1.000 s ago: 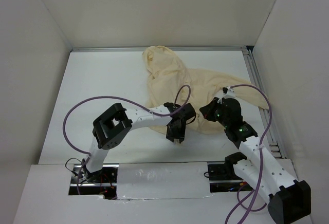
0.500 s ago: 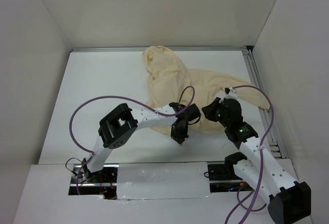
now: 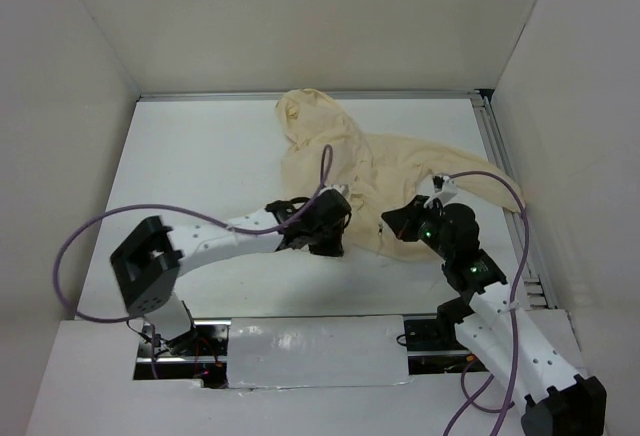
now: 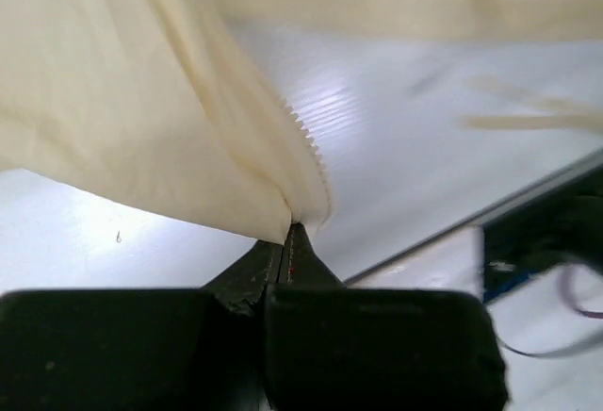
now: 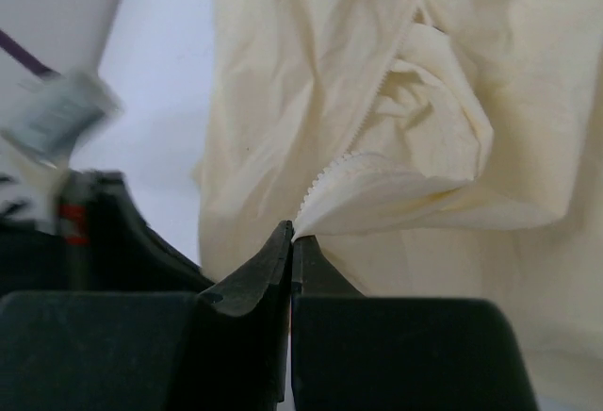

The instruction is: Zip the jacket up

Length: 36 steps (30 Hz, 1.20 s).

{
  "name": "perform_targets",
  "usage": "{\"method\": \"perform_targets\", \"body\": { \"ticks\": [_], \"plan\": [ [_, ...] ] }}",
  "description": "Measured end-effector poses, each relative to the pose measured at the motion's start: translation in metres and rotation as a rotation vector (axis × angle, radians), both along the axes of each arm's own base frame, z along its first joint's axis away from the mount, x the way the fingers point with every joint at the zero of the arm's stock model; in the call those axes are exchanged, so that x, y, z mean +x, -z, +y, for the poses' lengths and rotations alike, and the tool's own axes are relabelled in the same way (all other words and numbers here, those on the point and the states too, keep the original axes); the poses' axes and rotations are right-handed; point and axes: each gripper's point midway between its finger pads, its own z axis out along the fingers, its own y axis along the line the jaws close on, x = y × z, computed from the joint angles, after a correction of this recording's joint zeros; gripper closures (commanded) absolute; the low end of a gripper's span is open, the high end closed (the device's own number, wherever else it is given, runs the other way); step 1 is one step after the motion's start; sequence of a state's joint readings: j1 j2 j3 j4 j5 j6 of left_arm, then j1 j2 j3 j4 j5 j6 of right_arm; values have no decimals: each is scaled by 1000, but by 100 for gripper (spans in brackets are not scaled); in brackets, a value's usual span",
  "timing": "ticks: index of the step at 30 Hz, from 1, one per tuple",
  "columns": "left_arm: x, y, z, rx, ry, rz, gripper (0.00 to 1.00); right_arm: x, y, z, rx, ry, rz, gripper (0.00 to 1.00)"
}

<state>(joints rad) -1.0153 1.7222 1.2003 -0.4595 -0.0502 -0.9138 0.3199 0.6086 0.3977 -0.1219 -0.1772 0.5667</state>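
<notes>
The cream-yellow jacket [image 3: 345, 161] lies crumpled at the middle right of the table, its hood toward the back. My left gripper [image 3: 333, 244] is shut on the jacket's front edge with the zipper teeth [image 4: 303, 136] at the near hem. My right gripper [image 3: 392, 226] is shut on the other zipper edge [image 5: 325, 185], a short way to the right. In the right wrist view the fabric [image 5: 443, 100] bunches in folds beyond the closed fingertips [image 5: 283, 241]. The slider is not visible.
White walls enclose the table on three sides. A metal rail [image 3: 505, 171] runs along the right edge, with a sleeve [image 3: 490, 184] draped near it. Purple cables [image 3: 95, 226] loop over both arms. The base opening [image 3: 180, 341] is at the near edge.
My left arm has risen, lifting the jacket's hem edge. My right gripper stayed almost in place with its edge.
</notes>
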Motion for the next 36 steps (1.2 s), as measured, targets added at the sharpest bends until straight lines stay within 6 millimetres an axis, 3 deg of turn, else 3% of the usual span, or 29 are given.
{"method": "perform_targets", "body": {
  "ticks": [6, 9, 15, 20, 26, 36],
  "plan": [
    [29, -134, 11, -294, -112, -334, 100, -9, -27, 24, 106, -139, -124, 100],
    [37, -166, 23, -370, -183, -431, 100, -13, -37, 37, 167, -206, -156, 100],
    [46, -159, 34, -362, -250, -478, 100, -21, -62, 61, 265, -311, -228, 100],
    [52, -165, 31, -391, -281, -495, 100, -29, -78, 75, 304, -372, -289, 100],
    [57, -161, 18, -401, -273, -491, 100, -30, -78, 84, 309, -384, -296, 100],
    [57, -154, 12, -408, -303, -439, 100, -19, -84, 82, 315, -300, -331, 100]
  ]
}}
